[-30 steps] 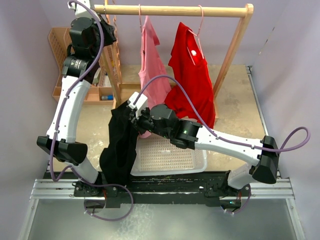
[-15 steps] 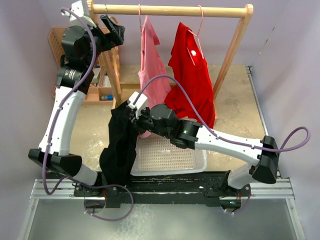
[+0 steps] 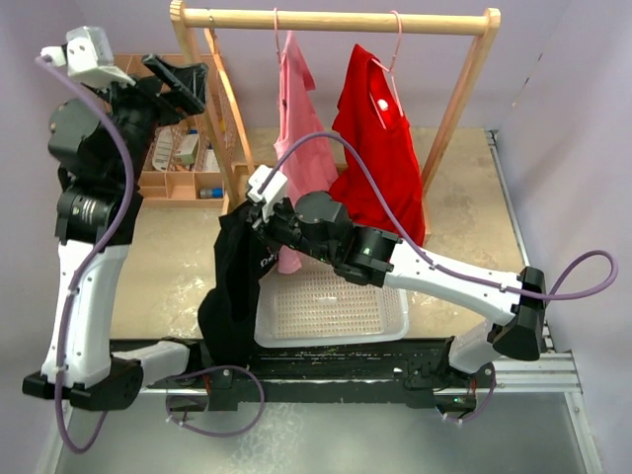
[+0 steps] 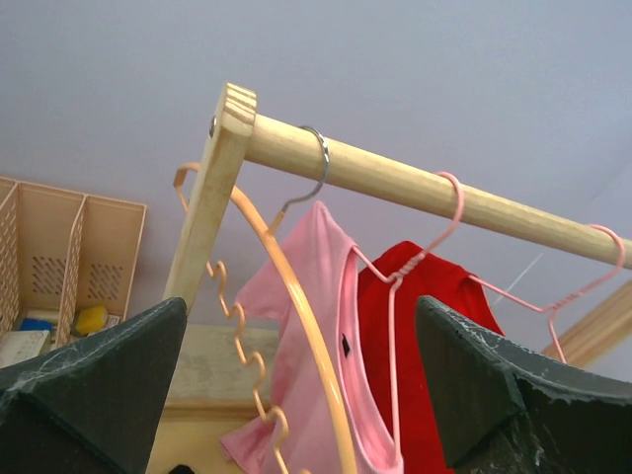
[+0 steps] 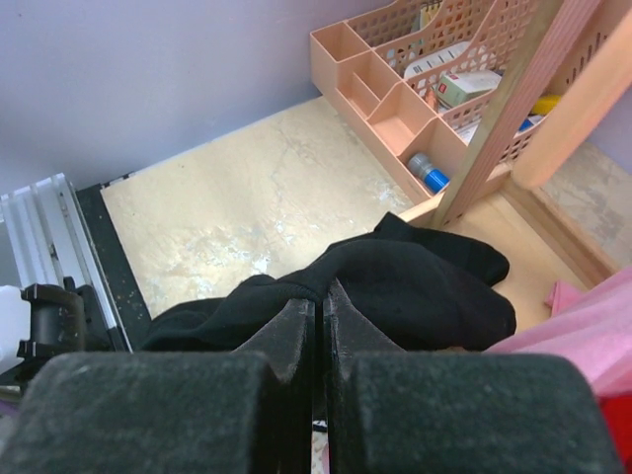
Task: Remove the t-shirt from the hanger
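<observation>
Raised left end effector (image 3: 183, 84) gapes; right end effector (image 5: 321, 306) pinches black t-shirt (image 3: 233, 296).

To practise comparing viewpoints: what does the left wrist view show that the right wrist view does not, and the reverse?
Left wrist only: the rail, a bare orange hanger, the red shirt. Right wrist only: the black shirt pinched in the shut right tool. Both: the pink shirt and the organizer.

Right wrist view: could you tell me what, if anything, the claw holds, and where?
The right claw pinches a bunched fold of the black t-shirt; which part is unclear.
</observation>
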